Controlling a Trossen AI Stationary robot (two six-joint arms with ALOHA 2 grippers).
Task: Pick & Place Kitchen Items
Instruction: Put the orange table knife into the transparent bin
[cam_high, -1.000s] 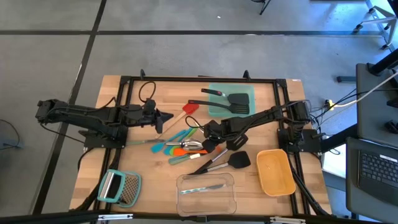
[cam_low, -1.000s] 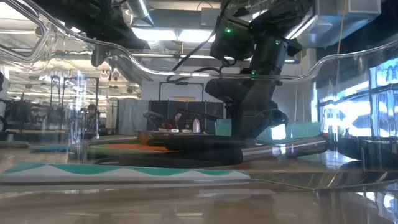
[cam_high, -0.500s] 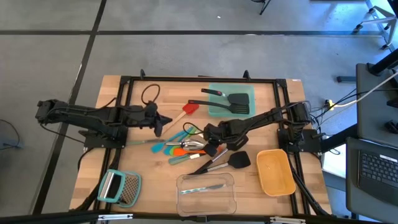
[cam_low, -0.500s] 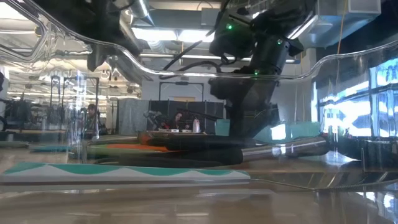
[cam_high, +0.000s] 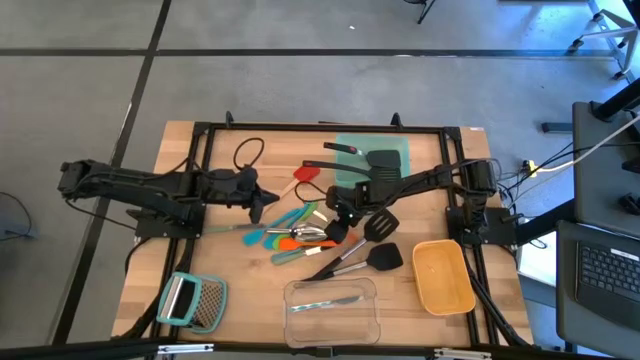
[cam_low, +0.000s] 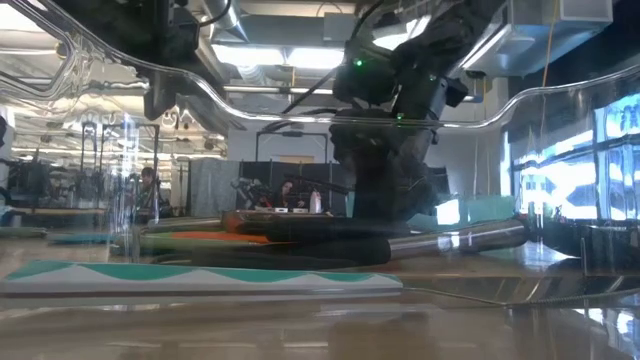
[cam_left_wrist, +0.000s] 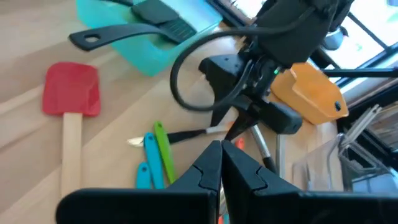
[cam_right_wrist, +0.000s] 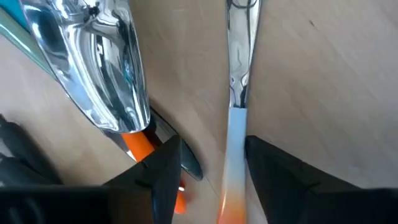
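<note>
Slim teal, green and orange tools (cam_high: 285, 228) and a silver spoon (cam_right_wrist: 106, 62) lie in a heap on the wooden table (cam_high: 200, 260). My right gripper (cam_high: 334, 228) points steeply down over the heap's right side and is open. Its fingers (cam_right_wrist: 165, 177) stand on either side of a slim steel shaft (cam_right_wrist: 239, 68) with a pale and orange end, and a gap shows at only one side. Two black spatulas (cam_high: 372, 258) lie just right of it. A red spatula (cam_left_wrist: 69, 93) lies farther back. My left gripper (cam_left_wrist: 221, 158) hangs shut and empty above the table, left of the heap.
A teal container (cam_high: 398, 152) at the far side bears a black spatula (cam_high: 372, 160). A yellow container (cam_high: 443, 275) stands near right, a clear container (cam_high: 332, 305) at the near edge with a utensil in it, a teal-handled grater (cam_high: 192, 300) near left. A black frame (cam_high: 300, 128) rims the table.
My right arm has swung a little toward the far edge and its wrist has rolled over the heap. My left gripper has turned its tip slightly toward the near edge. The utensils lie as before.
</note>
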